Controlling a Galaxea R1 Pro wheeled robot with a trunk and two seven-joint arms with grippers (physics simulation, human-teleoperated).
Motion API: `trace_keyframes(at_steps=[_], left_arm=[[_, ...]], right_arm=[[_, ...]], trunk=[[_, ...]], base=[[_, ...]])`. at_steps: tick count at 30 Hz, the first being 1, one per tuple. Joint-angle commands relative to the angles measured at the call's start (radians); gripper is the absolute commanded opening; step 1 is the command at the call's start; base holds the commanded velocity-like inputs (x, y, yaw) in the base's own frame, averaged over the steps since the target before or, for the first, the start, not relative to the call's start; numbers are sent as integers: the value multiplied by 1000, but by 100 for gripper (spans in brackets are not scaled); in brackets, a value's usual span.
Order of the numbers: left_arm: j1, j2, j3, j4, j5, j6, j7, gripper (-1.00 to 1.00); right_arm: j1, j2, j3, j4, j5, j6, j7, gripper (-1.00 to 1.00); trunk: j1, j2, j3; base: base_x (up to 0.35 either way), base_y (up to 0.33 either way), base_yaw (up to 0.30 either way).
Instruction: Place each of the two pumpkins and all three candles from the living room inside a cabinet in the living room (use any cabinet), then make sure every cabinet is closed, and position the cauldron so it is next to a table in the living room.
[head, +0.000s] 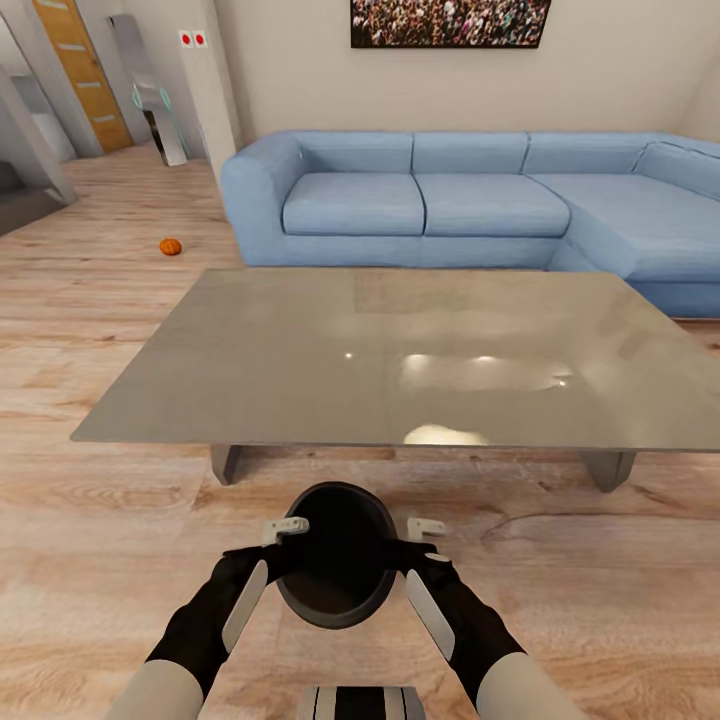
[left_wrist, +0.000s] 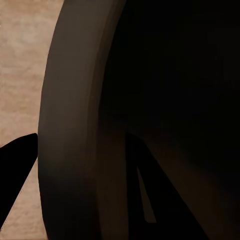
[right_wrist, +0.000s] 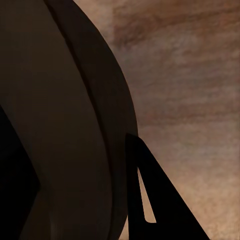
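Holding the black cauldron (head: 338, 566) between both arms above the wood floor (head: 90, 540), my left gripper (head: 283, 548) and right gripper (head: 406, 551) each clamped on its rim | just beyond, a low grey table (head: 300, 370) | far left on the floor, one pumpkin (head: 171, 246) | farthest, a blue sofa (head: 480, 200).

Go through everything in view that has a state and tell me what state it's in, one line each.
cauldron: upright, mouth open, empty, held between both grippers in front of the table.
left gripper: clamped over the cauldron's rim.
right gripper: clamped over the rim on the opposite side.
pumpkin: on the floor, beside the sofa's arm.
table: bare top.
sofa: unoccupied.
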Motion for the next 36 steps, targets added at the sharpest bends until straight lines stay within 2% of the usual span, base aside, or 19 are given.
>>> trace_keyframes(at_steps=[1,13,28,36], left_arm=[[0,2,4,-35,12,3,10,-100],[0,2,2,-35,12,3,10,-100],[0,2,1,-35,12,3,10,-100],[0,2,6,-35,13,4,10,-100]], right_arm=[[0,0,-9,0,0,7,-9,-100],[0,0,-9,0,0,7,-9,-100],[0,0,-9,0,0,6,-9,-100],[0,0,-9,0,0,7,-9,-100]], trunk=[[0,0,-1],[0,0,-1],[7,-4,-59],[7,-4,-59]], base=[[64,0,0],[55,0,0],[0,0,0],[0,0,0]])
